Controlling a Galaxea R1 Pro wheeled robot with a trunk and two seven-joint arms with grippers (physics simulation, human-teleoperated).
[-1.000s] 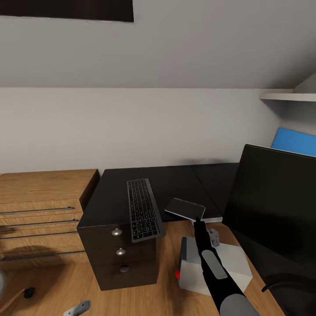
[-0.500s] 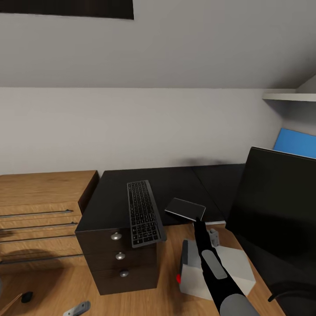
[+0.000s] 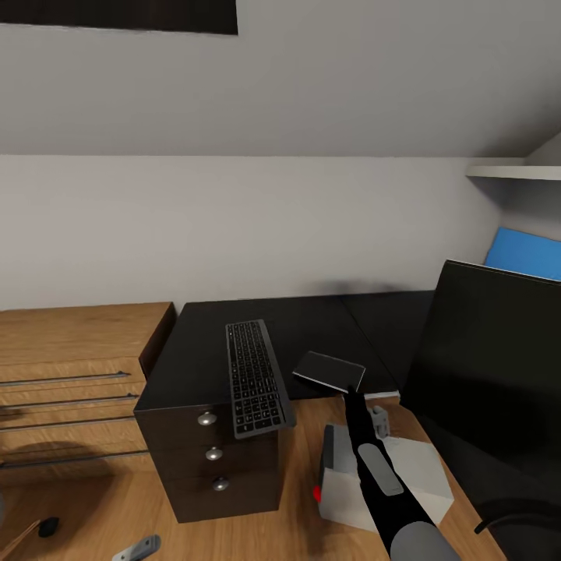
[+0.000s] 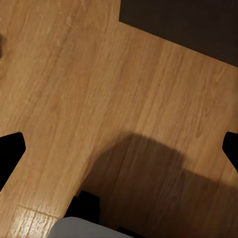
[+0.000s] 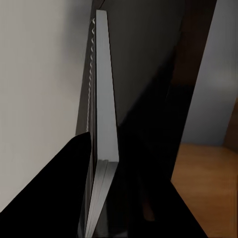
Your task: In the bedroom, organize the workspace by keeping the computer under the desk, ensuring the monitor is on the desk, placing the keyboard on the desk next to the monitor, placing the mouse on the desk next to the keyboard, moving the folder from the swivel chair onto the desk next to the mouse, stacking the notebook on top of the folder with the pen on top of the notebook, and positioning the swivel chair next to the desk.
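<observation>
One keyboard [image 3: 254, 379] in sight, lying lengthwise on top of the dark drawer unit [image 3: 206, 452], its near end poking out past the front edge above the three round knobs. One notebook [image 3: 329, 371] is up in the air, just beside the keyboard and over the near corner of the desk [image 3: 374, 323], pinched at its near edge by the right gripper [image 3: 348, 394]. From the right wrist camera, the notebook [image 5: 103, 124] shows edge-on, a thin grey slab with a wire spiral down one side, clamped tight between the two dark fingers [image 5: 59, 188]. Firm hold, no gap.

One monitor [image 3: 487, 382] stands big and black at the right of the head view, with a patch of the desk's blue back panel [image 3: 523, 253] peeking above it. Just below the right arm, one light grey computer [image 3: 389, 479] sits on the wood floor [image 3: 78, 514], with a red spot on its darker end face, between the drawer unit and the monitor.

Off to the left, one light-wood chest [image 3: 74, 374] butts against the drawer unit, four dark handle bars across its front.

The left wrist camera looks straight down at floorboards [image 4: 99, 89], and the left gripper's two black fingertips [image 4: 10, 151] sit at opposite edges, spread wide with nothing between them.
</observation>
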